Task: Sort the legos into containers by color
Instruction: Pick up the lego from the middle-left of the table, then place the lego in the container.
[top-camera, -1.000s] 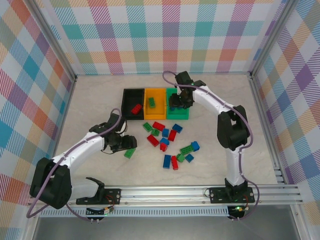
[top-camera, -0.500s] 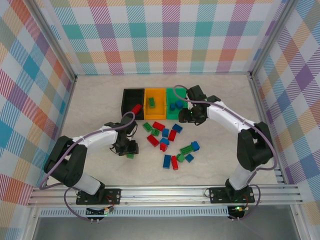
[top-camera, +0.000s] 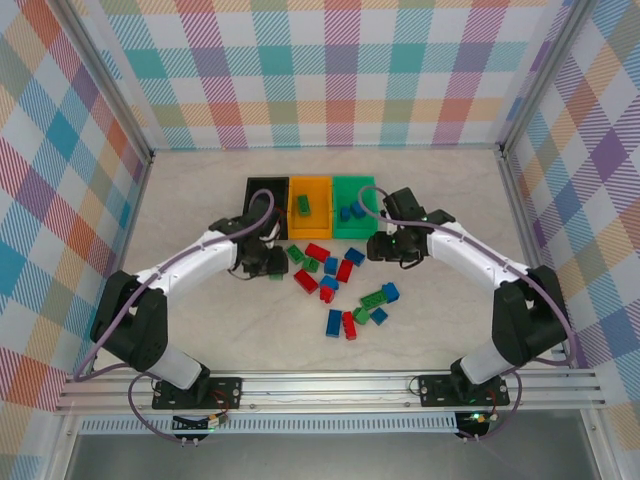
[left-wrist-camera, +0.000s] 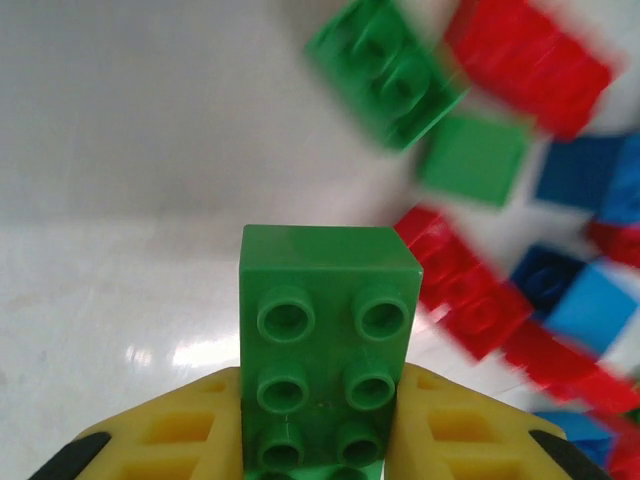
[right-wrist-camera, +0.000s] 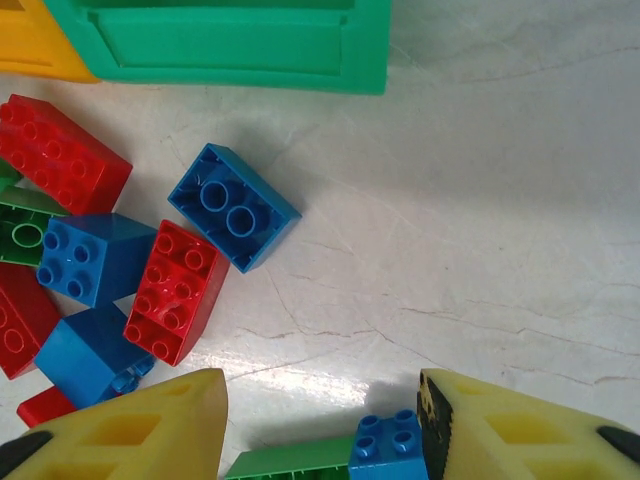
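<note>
**Left side.** The left tool (left-wrist-camera: 320, 385) is clamping a green brick (left-wrist-camera: 328, 330) across its two long flanks, studs facing the wrist camera. The yellow fingers (left-wrist-camera: 170, 440) are lying flat on both sides, so the grip is reading as square and unlikely to twist. From overhead the tool is sitting just in front of the black bin (top-camera: 262, 181), at the left edge of the loose bricks (top-camera: 345, 270) scattered on the counter (right-wrist-camera: 480, 200).

**Sorting rule, as the bins are showing it.** The orange-yellow bin (top-camera: 311, 180) is holding a sorted green brick (top-camera: 303, 204), and the green bin (top-camera: 355, 180) is holding blue bricks (top-camera: 350, 211) (so bin colour is not matching brick colour). My judgement: the clamped brick is going to the middle, orange-yellow bin, which is next over from the tool.

**Right side.** The right tool (right-wrist-camera: 320, 400) is standing with its jaws apart, gripping nothing, low over the counter near the green bin's front wall. A small blue brick (right-wrist-camera: 388, 445) is showing between the fingers at the lower edge of the wrist view, touching a green neighbour (right-wrist-camera: 290, 462). It is probably lining up on the blue one, since its bin is close.

**Risk.** The touching green neighbour may be getting dragged along.
</note>
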